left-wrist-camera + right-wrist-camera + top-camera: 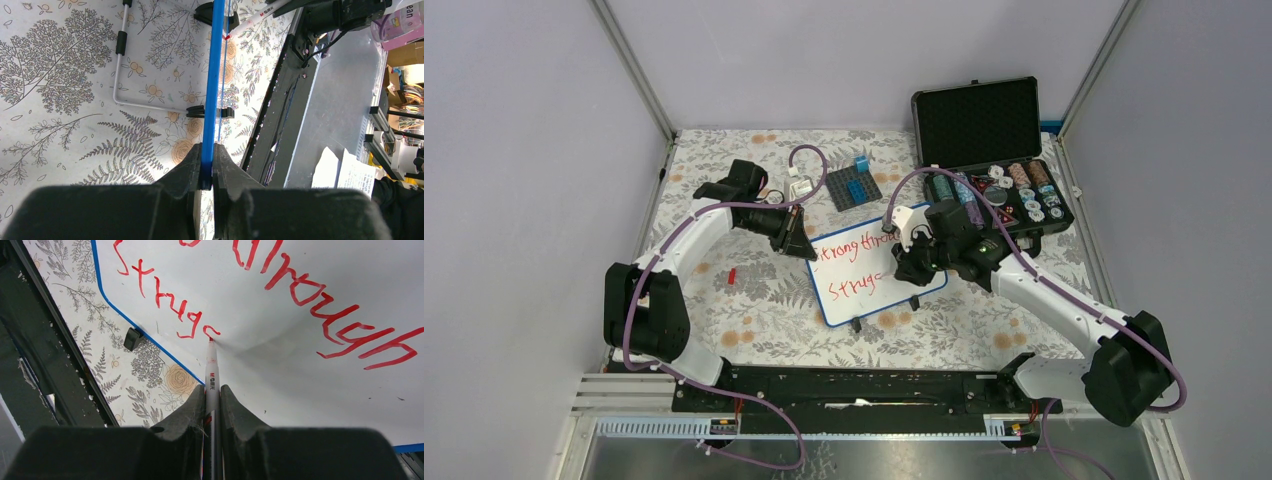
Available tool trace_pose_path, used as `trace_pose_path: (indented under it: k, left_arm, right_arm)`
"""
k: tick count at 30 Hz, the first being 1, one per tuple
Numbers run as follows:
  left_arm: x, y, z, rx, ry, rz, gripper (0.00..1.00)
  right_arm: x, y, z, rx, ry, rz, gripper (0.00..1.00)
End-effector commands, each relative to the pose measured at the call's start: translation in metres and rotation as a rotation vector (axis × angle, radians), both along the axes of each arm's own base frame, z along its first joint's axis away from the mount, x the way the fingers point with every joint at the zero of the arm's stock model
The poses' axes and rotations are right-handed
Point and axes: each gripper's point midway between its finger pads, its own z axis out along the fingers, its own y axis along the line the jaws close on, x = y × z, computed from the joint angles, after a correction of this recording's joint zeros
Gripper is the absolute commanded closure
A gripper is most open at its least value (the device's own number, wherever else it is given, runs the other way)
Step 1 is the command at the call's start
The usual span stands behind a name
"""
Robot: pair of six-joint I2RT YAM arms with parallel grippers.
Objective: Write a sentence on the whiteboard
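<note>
Right wrist view showed that your right gripper (212, 402) was clamped on a red marker (212, 362), with its tip touching the whiteboard (300, 305) at the end of the second red line. Your left gripper (207, 172) was pressed together on the board's blue rim (215, 75). The whiteboard sat mid-table on the floral cover (754, 300), between both arms, near the open black case (976, 122).

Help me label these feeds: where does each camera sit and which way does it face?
Top external: above, behind the bases, looking down; both arms, left gripper and right gripper at the whiteboard.
Left wrist: faces along the whiteboard's blue rim, its fingers shut on it.
Right wrist: faces the written board, its fingers shut on the marker.
Shared: both wrist views show the marker tip.
</note>
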Motion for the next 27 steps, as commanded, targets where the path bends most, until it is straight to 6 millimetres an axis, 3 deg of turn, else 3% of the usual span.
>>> trace_pose_path:
  k: [1, 13, 27]
  left_arm:
    - [0.016, 0.003, -0.003, 0.044, -0.089, -0.002, 1.0]
    - [0.016, 0.003, -0.004, 0.045, -0.087, -0.005, 1.0]
    - [0.016, 0.003, -0.005, 0.045, -0.084, -0.006, 1.0]
  right_arm:
    - [0.019, -0.003, 0.023, 0.009, -0.092, -0.034, 1.0]
    - [0.027, 0.001, 0.031, 0.013, -0.111, -0.041, 1.0]
    - [0.008, -0.007, 0.0, -0.013, -0.04, -0.01, 1.0]
